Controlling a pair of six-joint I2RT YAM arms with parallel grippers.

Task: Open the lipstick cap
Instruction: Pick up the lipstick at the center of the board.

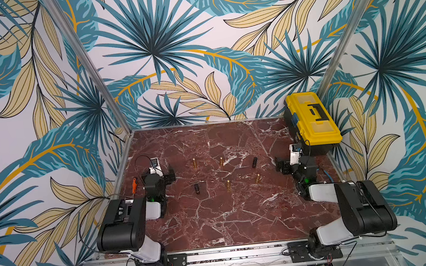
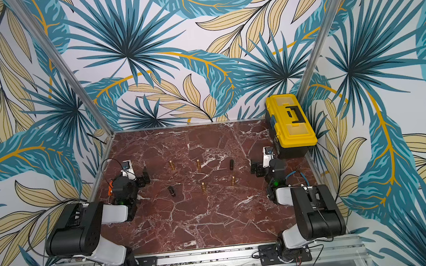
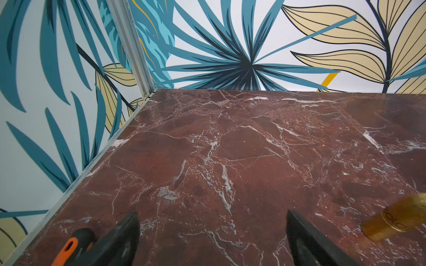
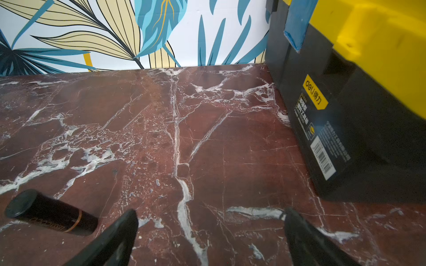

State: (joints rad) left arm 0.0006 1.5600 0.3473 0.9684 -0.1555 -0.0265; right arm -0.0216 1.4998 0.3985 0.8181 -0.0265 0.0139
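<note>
Tabletop: the red-brown marble-patterned tabletop is carrying every item, with leaf-printed walls rising on three sides.
Left pincer: the black left gripper is sitting low at the table's left side with its jaws spread wide and nothing between them. In the left wrist view its fingers are framing only bare marble.
Right pincer: the black right gripper is sitting low at the right side, its jaws likewise spread wide and holding nothing.
Black lipsticks: a black cylindrical lipstick tube with a thin gold band is resting near the right gripper but apart from it, its two black parts meeting at the band. A second black lipstick tube is sitting closer to the left gripper, toward the front.
Gold lipsticks: a far-left shiny gold lipstick tube, a far-centre gold tube, a near-centre gold tube and a near-right gold tube are standing upright between the two arms, none touching another.
Toolbox: a black plastic toolbox with a yellow lid is standing shut in the far right corner, just beyond the right gripper.
Edge item: an orange-and-black handled tool is lying at the table's left edge, just beside the left arm; its kind is unclear.
</note>
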